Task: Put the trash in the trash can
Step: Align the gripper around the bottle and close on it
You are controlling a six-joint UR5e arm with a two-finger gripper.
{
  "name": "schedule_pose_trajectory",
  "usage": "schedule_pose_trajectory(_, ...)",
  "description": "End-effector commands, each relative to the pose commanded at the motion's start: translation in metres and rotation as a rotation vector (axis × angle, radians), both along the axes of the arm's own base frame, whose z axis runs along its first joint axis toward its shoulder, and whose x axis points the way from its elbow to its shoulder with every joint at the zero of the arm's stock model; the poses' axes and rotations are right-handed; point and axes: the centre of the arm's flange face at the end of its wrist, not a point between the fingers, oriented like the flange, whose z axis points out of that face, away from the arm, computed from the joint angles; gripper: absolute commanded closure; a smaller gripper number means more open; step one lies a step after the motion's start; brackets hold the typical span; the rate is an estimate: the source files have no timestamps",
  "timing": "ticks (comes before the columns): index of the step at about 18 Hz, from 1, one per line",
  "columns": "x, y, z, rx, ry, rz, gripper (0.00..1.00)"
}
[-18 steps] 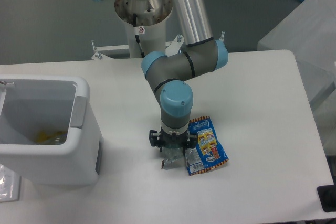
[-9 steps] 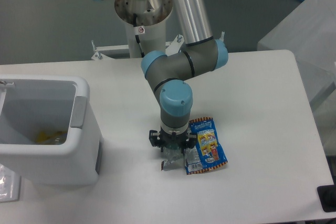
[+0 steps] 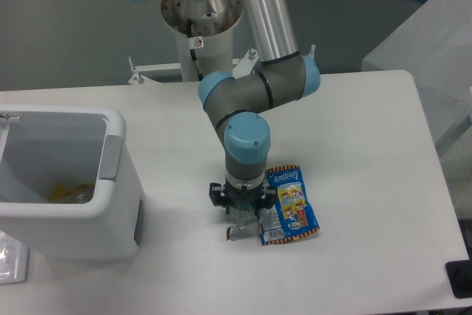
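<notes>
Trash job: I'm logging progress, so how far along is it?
Possibly done: something yellowish lies in the bin, though what it is cannot be told. In hand: the gripper is down on the table at the silvery scrap; a grip cannot be confirmed. Left: the blue wrapper lies on the table beside it, and no bottle is in sight.
</notes>
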Motion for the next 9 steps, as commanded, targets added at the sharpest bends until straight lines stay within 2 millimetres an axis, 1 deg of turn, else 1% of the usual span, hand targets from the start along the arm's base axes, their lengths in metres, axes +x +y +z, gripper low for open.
schedule_pose_trajectory(5, 0.0002, -0.0002, 0.0006, -0.001, -0.001, 0.000, 0.37)
schedule_pose_trajectory(9, 0.0000, 0.0000, 0.0059, 0.005, 0.006, 0.000, 0.37)
